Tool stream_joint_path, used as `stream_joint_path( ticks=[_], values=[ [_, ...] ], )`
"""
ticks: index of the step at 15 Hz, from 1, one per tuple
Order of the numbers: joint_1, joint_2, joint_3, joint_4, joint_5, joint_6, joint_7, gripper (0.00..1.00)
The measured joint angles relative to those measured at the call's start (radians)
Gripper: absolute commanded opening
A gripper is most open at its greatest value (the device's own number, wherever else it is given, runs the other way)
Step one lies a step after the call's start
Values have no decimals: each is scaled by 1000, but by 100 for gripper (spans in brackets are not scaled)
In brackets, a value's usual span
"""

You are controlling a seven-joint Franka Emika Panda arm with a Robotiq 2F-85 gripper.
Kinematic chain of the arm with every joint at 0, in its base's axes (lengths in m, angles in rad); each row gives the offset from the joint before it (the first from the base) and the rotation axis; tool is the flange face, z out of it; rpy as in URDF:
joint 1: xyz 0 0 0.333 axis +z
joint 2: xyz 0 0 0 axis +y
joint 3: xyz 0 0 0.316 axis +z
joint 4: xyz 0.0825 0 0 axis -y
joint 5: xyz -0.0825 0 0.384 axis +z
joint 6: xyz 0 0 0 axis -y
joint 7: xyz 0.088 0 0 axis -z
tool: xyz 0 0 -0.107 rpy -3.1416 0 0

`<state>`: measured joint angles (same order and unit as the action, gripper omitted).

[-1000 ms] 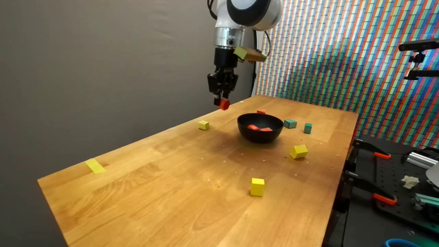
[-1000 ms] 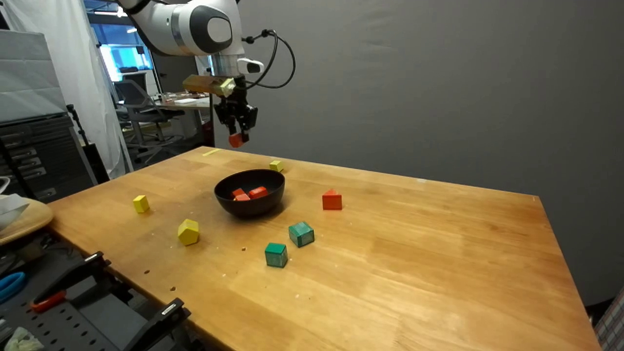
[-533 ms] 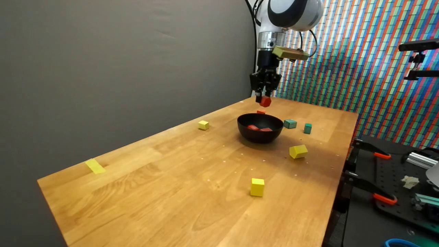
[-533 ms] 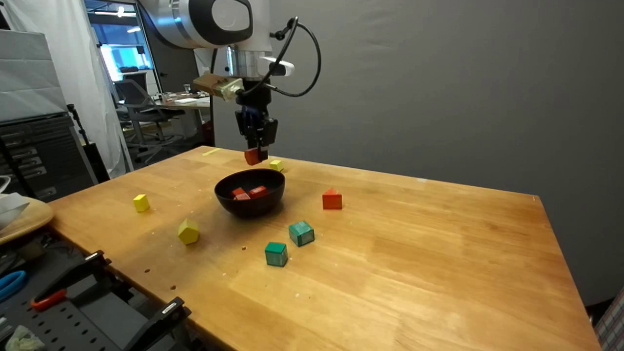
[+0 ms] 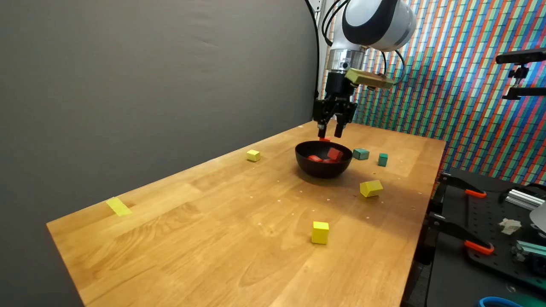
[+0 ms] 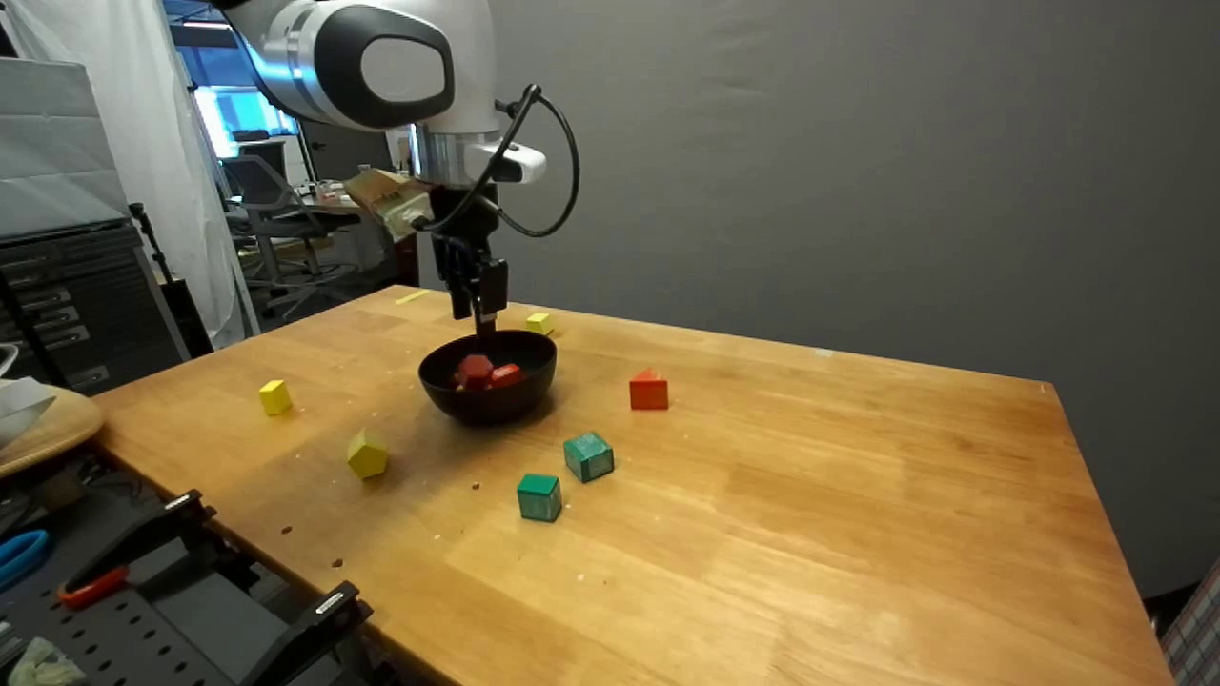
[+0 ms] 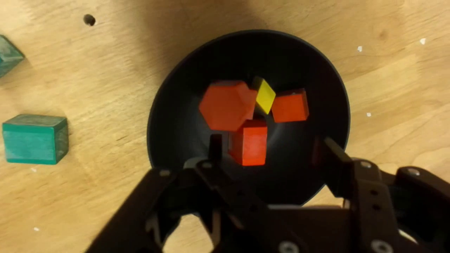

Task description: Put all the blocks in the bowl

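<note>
We are watching the pincer (image 5: pixel 329 135) hanging above the black bowl (image 5: pixel 320 171), its jaws standing apart and gripping nothing.
A six-sided red block (image 7: pixel 225 107) is showing inside, settled or not we cannot tell, with two other red blocks (image 7: pixel 255 146) (image 7: pixel 290 107) and a yellow block (image 7: pixel 266 97); three yellow blocks (image 6: pixel 367 453) (image 6: pixel 275 397) (image 6: pixel 540 324), two green blocks (image 6: pixel 589 457) (image 6: pixel 539 498) and a red wedge (image 6: pixel 649 393) are waiting on the bench (image 6: pixel 810 495). A high release could be bouncing the next block off this heap and over the side, we are judging, and a swing toward the nearby green pair could be knocking the bowl.
</note>
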<state>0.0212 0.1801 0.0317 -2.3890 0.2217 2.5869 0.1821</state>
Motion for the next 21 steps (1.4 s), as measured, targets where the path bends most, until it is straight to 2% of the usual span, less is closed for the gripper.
stream_joint_path(
  ticks=[4, 6, 9, 13, 18, 21],
  values=[
    [18, -34, 8, -37, -6, 24, 20, 100],
    [35, -96, 17, -66, -59, 8, 14, 100],
    [69, -227, 52, -108, -146, -65, 6, 100],
    [134, -342, 120, -111, -161, -161, -64, 100],
    [242, -289, 172, -106, -52, -112, -249, 100],
    [269, -214, 177, -103, 24, -50, -366, 100]
  ],
)
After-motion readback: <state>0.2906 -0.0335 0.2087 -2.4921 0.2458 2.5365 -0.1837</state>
